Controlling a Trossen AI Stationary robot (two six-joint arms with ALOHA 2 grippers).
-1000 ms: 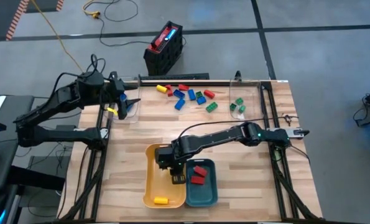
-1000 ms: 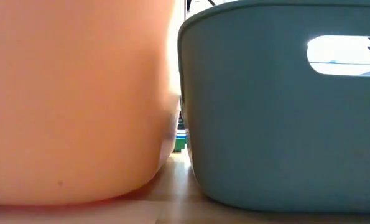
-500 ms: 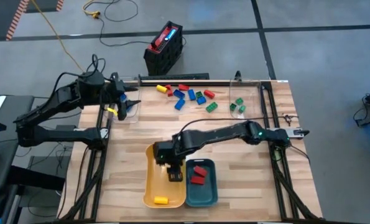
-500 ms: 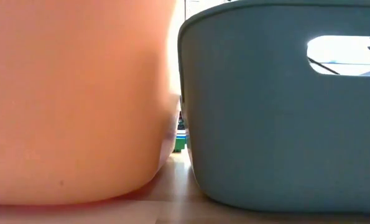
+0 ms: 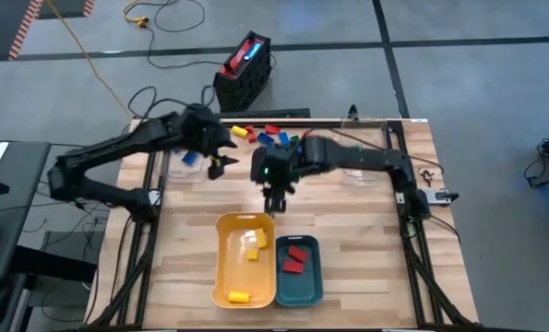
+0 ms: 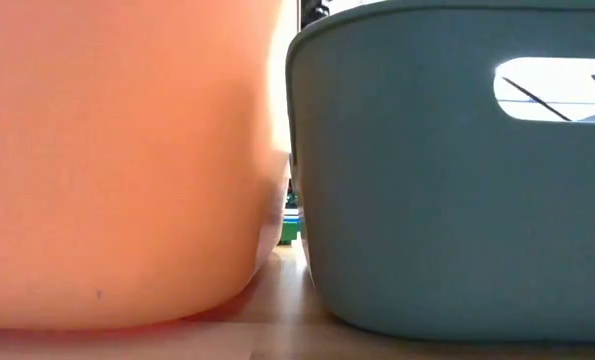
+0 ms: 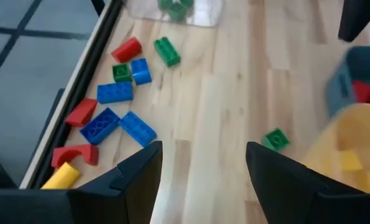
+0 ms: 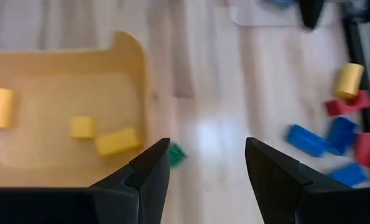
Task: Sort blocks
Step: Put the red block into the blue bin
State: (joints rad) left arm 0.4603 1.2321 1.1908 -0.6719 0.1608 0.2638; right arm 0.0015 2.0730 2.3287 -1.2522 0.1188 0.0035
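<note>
From my seat, the left gripper (image 5: 220, 166) hangs over the table (image 5: 375, 267) near its far left corner, jaws spread wide with nothing between them. In its wrist view I see bare wood between the fingers (image 7: 138, 180) and a lone green block (image 7: 275, 139) lying just off the yellow tray's far end.

The main heap of blocks (image 5: 274, 138) sits along the far edge, around the middle: red, blue, green and one yellow cylinder (image 7: 63, 177), lying close together, some touching.

The right gripper (image 5: 274, 205) hovers mid-table, just beyond the far end of the yellow tray (image 5: 220, 277), jaws parted and empty; its wrist view shows only wood and that green block between them.

At the near edge, the yellow tray holds three yellow blocks (image 8: 115, 142), two toward its far end and one at its near end. The teal tray (image 5: 313, 286) touches it on the right and holds two red blocks (image 5: 294, 260).

Near the far right corner a clear container (image 5: 352, 157) seems to hold green blocks, though motion blur from the arm hides it partly.
</note>
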